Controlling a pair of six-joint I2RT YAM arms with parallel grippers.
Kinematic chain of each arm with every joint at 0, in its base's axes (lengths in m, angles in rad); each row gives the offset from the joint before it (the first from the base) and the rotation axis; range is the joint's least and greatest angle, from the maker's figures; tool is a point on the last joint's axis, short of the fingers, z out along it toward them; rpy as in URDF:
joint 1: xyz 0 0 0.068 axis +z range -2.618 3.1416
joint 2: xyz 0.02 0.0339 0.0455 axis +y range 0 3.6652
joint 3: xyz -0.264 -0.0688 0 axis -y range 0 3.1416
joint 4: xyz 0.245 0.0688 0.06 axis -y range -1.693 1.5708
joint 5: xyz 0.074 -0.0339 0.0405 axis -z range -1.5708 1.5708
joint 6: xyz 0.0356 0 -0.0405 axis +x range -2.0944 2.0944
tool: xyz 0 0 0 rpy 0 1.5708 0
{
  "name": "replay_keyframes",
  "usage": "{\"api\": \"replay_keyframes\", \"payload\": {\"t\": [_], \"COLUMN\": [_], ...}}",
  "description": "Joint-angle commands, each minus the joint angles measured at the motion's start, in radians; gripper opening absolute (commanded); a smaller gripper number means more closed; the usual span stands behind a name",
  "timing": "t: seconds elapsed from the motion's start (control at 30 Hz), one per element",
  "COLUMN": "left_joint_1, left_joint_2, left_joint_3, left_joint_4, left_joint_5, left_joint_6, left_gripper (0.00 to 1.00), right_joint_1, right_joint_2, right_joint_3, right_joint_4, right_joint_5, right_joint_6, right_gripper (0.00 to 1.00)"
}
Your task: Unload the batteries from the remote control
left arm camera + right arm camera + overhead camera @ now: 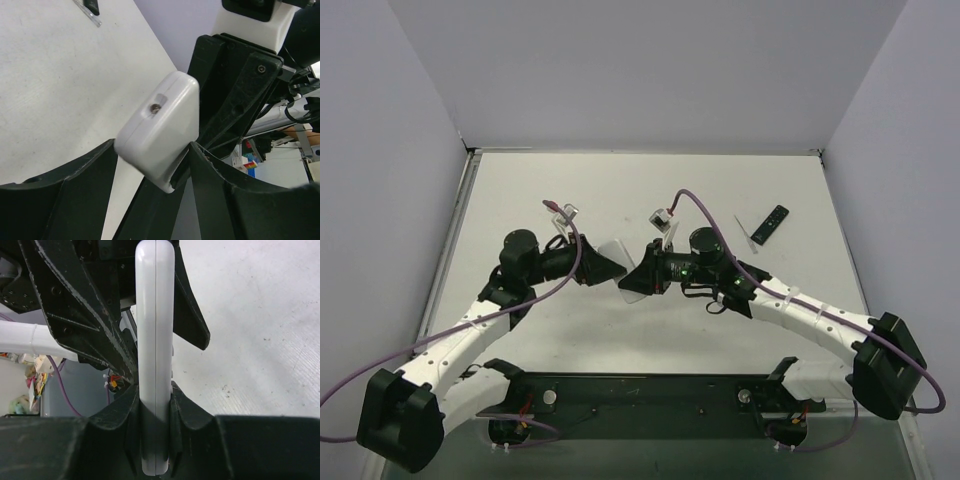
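The remote control [769,224], a slim black bar, lies on the table at the far right, and its end shows at the top edge of the left wrist view [92,5]. No batteries are visible. Both grippers meet over the table's middle on a white flat device [623,268] with rounded ends. My left gripper [610,262] is closing on one end of it [160,125], where a small round window shows. My right gripper [638,275] is shut on the other end, seen edge-on [156,340], with its fingers [187,410] pressed on both faces.
A whitish flat strip [750,232] lies beside the black remote and also shows in the left wrist view [90,15]. White walls close off the table [640,190] at the back and sides. The arm bases stand on a dark plate [650,400] at the near edge.
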Motion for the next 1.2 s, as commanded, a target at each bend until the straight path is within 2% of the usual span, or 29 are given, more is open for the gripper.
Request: {"api": "replay_keyframes", "payload": {"t": [0.0, 0.03, 0.07, 0.13, 0.17, 0.23, 0.3, 0.37, 0.5, 0.6, 0.7, 0.8, 0.97, 1.17], "left_joint_1": [-0.027, -0.025, -0.025, -0.025, -0.025, -0.025, -0.025, -0.025, -0.023, -0.022, -0.02, -0.02, -0.02, -0.02], "left_joint_2": [0.041, 0.045, 0.049, 0.051, 0.052, 0.052, 0.054, 0.057, 0.072, 0.08, 0.08, 0.095, 0.127, 0.135], "left_joint_3": [0.011, 0.003, -0.006, -0.025, -0.031, -0.04, -0.046, -0.055, -0.069, -0.08, -0.109, -0.138, -0.14, -0.149], "left_joint_4": [0.154, 0.172, 0.191, 0.224, 0.228, 0.234, 0.237, 0.247, 0.267, 0.267, 0.287, 0.358, 0.375, 0.396], "left_joint_5": [-0.036, -0.04, -0.046, -0.068, -0.072, -0.082, -0.095, -0.103, -0.125, -0.154, -0.2, -0.206, -0.206, -0.226], "left_joint_6": [-0.035, -0.064, -0.074, -0.097, -0.099, -0.104, -0.111, -0.118, -0.128, -0.125, -0.148, -0.186, -0.199, -0.216], "left_gripper": [0.62, 0.57, 0.44, 0.32, 0.2, 0.09, 0.0, 0.0, 0.0, 0.0, 0.0, 0.0, 0.0, 0.0], "right_joint_1": [0.011, 0.006, 0.0, -0.012, -0.026, -0.043, -0.061, -0.071, -0.092, -0.114, -0.13, -0.13, -0.129, -0.121], "right_joint_2": [0.024, 0.028, 0.033, 0.033, 0.031, 0.025, 0.008, -0.01, -0.029, -0.05, -0.047, -0.007, 0.071, 0.145], "right_joint_3": [0.029, 0.024, 0.014, -0.005, -0.014, -0.043, -0.071, -0.086, -0.118, -0.18, -0.244, -0.241, -0.22, -0.207], "right_joint_4": [0.13, 0.13, 0.128, 0.128, 0.125, 0.124, 0.115, 0.111, 0.098, 0.131, 0.248, 0.286, 0.37, 0.426], "right_joint_5": [-0.061, -0.06, -0.058, -0.038, -0.031, -0.012, 0.008, 0.026, 0.054, 0.104, 0.127, 0.123, 0.086, 0.074], "right_joint_6": [0.066, 0.068, 0.074, 0.092, 0.097, 0.109, 0.115, 0.123, 0.167, 0.271, 0.37, 0.404, 0.462, 0.508], "right_gripper": [0.0, 0.02, 0.04, 0.14, 0.18, 0.3, 0.35, 0.39, 0.6, 0.6, 0.6, 0.6, 0.59, 0.54]}}
